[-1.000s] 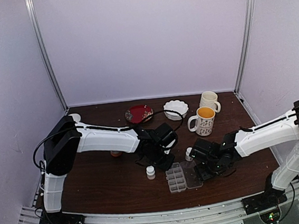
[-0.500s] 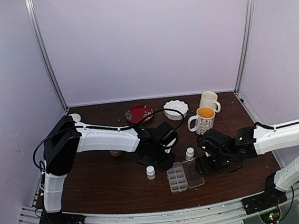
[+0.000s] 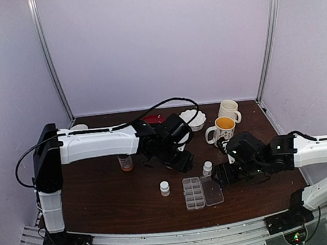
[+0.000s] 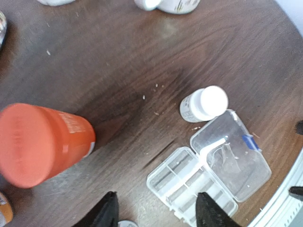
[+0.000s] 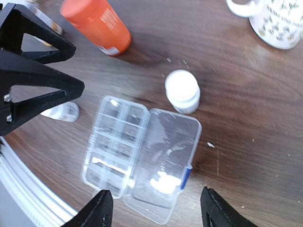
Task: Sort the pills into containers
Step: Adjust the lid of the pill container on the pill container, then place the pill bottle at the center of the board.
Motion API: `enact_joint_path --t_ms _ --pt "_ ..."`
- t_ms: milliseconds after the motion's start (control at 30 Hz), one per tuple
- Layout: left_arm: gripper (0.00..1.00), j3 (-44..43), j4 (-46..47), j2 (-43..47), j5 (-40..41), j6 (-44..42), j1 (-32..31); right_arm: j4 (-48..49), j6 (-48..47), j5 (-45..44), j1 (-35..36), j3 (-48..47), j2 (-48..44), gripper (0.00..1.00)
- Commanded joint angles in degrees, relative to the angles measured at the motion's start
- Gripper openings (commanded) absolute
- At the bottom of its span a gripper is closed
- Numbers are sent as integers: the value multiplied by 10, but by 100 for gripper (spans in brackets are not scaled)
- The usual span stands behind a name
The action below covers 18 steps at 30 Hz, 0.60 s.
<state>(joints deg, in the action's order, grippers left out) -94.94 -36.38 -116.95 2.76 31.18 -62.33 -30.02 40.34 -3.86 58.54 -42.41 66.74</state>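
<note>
The clear pill box lies on the table near the front, its compartments in two rows and its hinged lid open flat to the right. The compartments look empty. Tiny pale pills lie scattered on the wood behind the box, and one pill lies right of the lid. My left gripper hangs open and empty above and behind the box. My right gripper is open and empty, right of the lid.
A small white bottle stands just behind the lid, another white bottle left of the box. An orange bottle stands further left. Two mugs, a white bowl and a red plate sit at the back.
My left arm has lifted and swung back, which uncovers the orange bottle. My right gripper has lifted. The box has not moved.
</note>
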Motion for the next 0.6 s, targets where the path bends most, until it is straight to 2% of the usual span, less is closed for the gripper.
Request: enact_joint_path --t_ms 0,133,333,567 --pt "63 32 -22 86 35 -4 -2 45 -14 6 3 6 -36 66" --pt "74 84 -26 152 82 2 -2 72 -25 -17 3 10 -67 65" --pt "84 114 -47 193 123 3 10 130 -79 -44 0 12 -80 67" --pt "87 173 -37 231 134 8 35 44 -121 -35 -43 -67 19 68"
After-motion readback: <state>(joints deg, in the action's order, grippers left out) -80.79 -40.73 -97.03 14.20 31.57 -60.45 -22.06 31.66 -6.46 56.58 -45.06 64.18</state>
